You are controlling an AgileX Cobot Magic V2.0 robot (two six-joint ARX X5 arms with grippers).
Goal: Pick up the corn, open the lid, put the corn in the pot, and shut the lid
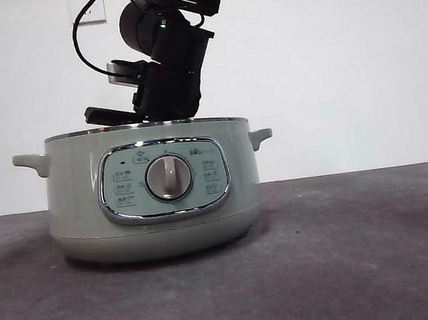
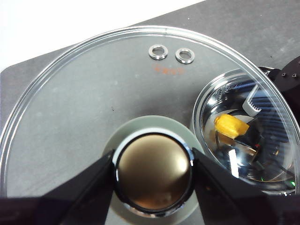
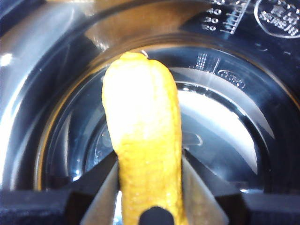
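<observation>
Corn (image 3: 143,140): yellow-orange, tapered, hanging inside the pot's dark shiny bowl, above its floor, clamped at the narrower end. Lid (image 2: 93,93): clear glass, steel-rimmed, lifted off and held to the side of the pot by its metal-capped pale green knob. Pot (image 1: 70,193): sage green, open, upright on the desk, dial facing front.
</observation>
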